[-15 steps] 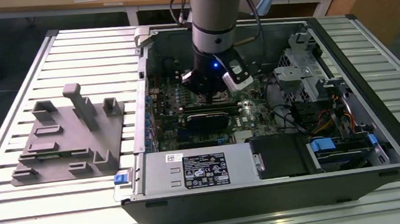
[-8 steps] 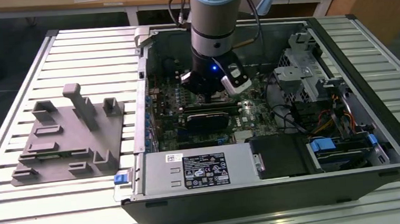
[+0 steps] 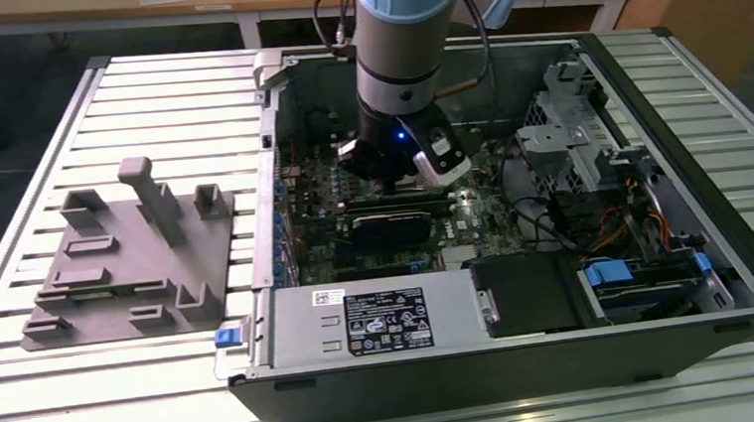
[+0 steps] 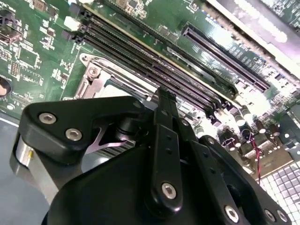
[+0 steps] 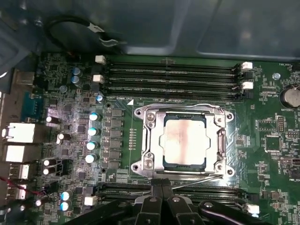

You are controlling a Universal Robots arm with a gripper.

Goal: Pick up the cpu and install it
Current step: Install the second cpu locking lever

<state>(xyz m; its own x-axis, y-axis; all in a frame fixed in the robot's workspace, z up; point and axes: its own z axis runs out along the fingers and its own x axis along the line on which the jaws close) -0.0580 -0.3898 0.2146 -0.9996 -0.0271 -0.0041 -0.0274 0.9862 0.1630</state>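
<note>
Sitting flat in the socket frame [image 5: 185, 143] on the motherboard [image 5: 267, 117], the cpu [image 5: 183, 141] looks already placed, but a socket lever still stands out at an angle, not latched. The fingers [image 5: 161, 194] are seen pressed together just beside the frame's edge, gripping nothing. Pushing the lever down and latching it is still called for.

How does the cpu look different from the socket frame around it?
The cpu is a flat, solid silvery plate with a smudged top; the socket frame is an open metal border with screws at its corners. The cpu sits inside, lower; the frame surrounds it and overlaps its edges. Both are roughly square and metallic.
</note>
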